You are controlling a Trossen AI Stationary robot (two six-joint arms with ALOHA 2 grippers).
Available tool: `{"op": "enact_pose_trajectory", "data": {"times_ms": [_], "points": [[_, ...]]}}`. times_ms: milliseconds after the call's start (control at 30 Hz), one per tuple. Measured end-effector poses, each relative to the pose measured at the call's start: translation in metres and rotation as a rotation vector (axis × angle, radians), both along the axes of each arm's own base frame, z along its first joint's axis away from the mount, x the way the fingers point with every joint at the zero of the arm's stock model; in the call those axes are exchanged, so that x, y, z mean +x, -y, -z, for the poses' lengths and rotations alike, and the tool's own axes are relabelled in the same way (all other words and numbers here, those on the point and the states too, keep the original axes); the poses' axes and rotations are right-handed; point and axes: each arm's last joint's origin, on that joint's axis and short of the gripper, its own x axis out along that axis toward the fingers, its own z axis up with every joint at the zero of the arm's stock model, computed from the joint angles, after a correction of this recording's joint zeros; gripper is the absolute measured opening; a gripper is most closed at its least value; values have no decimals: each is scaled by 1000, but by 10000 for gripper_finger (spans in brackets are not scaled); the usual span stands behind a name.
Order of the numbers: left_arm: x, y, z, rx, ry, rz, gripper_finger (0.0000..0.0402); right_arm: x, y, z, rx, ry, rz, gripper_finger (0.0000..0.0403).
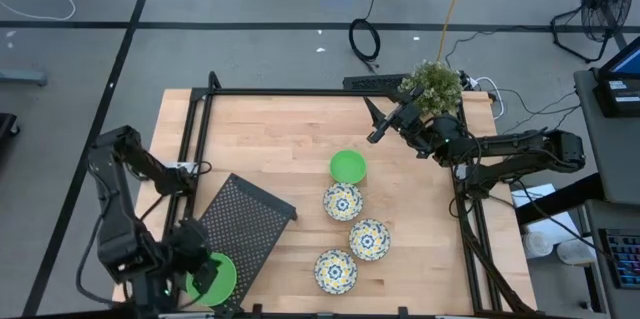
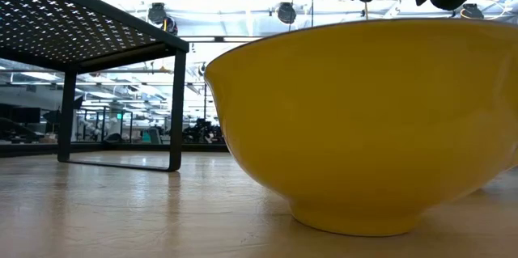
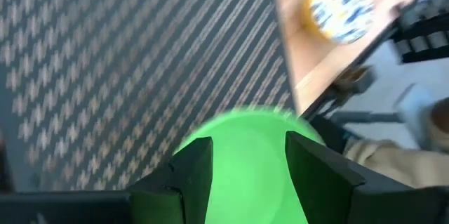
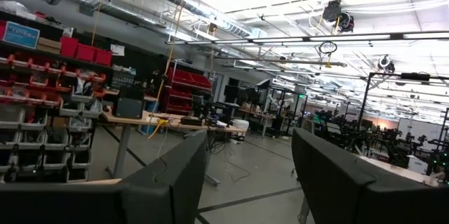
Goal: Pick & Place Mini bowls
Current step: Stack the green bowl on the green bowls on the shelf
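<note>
Left gripper (image 1: 200,277): raised over the near left corner of the table, by the near end of the mesh tray; its two dark fingers (image 3: 193,171) stand spread on either side of a bright green mini bowl (image 3: 242,164), as the left wrist view shows. Whether the pads press on the rim, the pictures do not settle.
Green bowl at the left gripper (image 1: 215,279): sits at the table's near edge, on top of the black perforated mesh tray (image 1: 240,224), partly covered by the gripper from above.
Right gripper (image 1: 378,129): raised over the far side of the table, fingers partly open and holding nothing; its wrist camera looks out between them into the workshop.
Second green bowl (image 1: 348,167): open side up near the middle of the wooden table (image 1: 280,149), well apart from the right gripper.
Patterned bowls: three white ones with blue-and-yellow flowers in a loose cluster on the near side of the second green bowl — one just beside it (image 1: 342,201), one to the right (image 1: 368,239), one nearest the front edge (image 1: 335,271).
Low view: a yellow bowl wall (image 2: 364,120) fills the picture, with the tray (image 2: 89,23) standing on its legs to the left.
Plant (image 1: 432,84): leafy, at the far right corner of the table.
</note>
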Motion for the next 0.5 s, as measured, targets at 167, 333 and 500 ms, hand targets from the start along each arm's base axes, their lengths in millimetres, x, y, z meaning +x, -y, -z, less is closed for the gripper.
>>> {"op": "enact_pose_trajectory", "data": {"times_ms": [167, 333, 500], "points": [[1, -16, -16, 109, 167, 68, 182, 0, 0, 0, 0, 0, 0, 196], [12, -36, -30, 354, 367, 99, 182, 0, 0, 0, 0, 0, 0, 196], [40, -55, -33, 489, 321, 170, 182, 1, 0, 2, 23, -2, -9, 196]]}}
